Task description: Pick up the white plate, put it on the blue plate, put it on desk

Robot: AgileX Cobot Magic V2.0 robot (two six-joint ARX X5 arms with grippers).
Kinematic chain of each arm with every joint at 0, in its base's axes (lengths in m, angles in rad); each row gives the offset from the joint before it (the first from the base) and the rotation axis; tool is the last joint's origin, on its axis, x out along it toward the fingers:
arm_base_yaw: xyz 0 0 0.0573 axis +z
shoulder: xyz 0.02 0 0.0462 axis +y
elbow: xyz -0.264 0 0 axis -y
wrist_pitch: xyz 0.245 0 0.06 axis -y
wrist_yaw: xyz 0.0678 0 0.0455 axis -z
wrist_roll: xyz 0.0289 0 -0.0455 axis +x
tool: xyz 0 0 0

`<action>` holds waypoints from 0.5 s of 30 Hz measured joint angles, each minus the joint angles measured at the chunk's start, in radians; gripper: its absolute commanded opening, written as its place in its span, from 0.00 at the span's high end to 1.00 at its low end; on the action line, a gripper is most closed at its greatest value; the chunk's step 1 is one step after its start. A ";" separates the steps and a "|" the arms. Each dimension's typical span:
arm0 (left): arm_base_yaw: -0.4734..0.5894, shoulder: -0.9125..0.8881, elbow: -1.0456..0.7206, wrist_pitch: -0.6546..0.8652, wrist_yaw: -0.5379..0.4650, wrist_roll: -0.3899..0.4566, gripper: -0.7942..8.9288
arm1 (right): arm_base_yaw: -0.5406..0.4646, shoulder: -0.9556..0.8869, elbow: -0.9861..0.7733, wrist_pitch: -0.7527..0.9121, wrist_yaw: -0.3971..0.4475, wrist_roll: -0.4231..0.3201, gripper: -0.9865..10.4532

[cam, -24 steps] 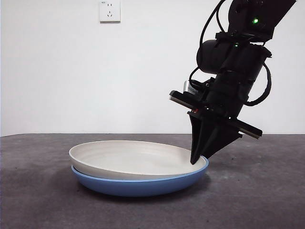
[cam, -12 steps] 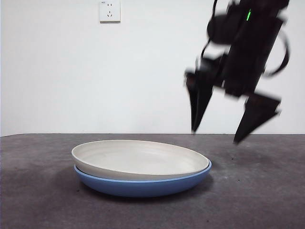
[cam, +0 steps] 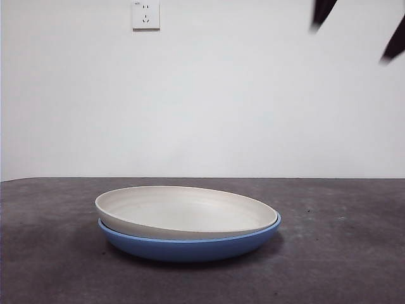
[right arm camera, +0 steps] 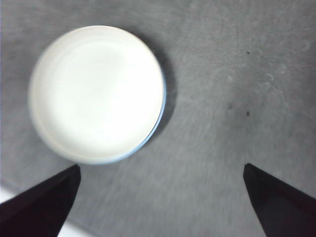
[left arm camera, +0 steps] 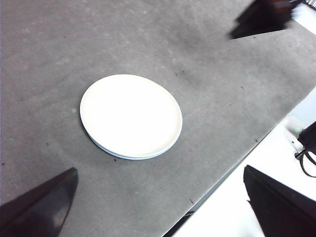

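Right wrist view first: my right gripper [right arm camera: 160, 197] hangs high over the desk [right arm camera: 237, 74] with its two black jaws spread wide apart and nothing between them. Below it and off toward one jaw lies the white plate [right arm camera: 96, 94], nested inside the blue plate [right arm camera: 159, 121], of which only a thin blue crescent shows along one edge. Neither jaw touches either plate; both are well clear above them.

From the front, two dark blurred tips at the upper right corner are that same gripper [cam: 357, 25], far above the stack. Under it and off to the side, the white plate [cam: 183, 210] sits in the blue plate [cam: 190, 246], slightly off centre, so its rim overhangs on one side. The blue plate rests flat on the dark grey desk [cam: 342, 253].

My left gripper [left arm camera: 160, 202] waits with jaws wide apart, empty, higher up and well away from the stack; the white plate [left arm camera: 131, 116] lies ahead of it, with a sliver of blue plate [left arm camera: 123, 155] beneath.

A wall socket [cam: 145, 14] sits on the white wall behind.
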 measured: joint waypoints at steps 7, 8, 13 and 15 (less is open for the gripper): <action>0.000 0.000 0.000 0.000 0.000 0.000 0.24 | 0.031 -0.311 0.001 -0.213 0.000 -0.006 0.43; 0.000 0.000 0.000 0.000 0.000 0.000 0.24 | 0.030 -0.350 0.001 -0.235 0.000 -0.007 0.43; 0.000 0.000 0.000 0.000 0.000 0.000 0.24 | 0.030 -0.519 0.002 -0.269 0.000 -0.007 0.43; 0.000 0.000 0.000 0.000 0.000 0.000 0.24 | 0.030 -0.571 0.002 -0.274 0.000 -0.007 0.43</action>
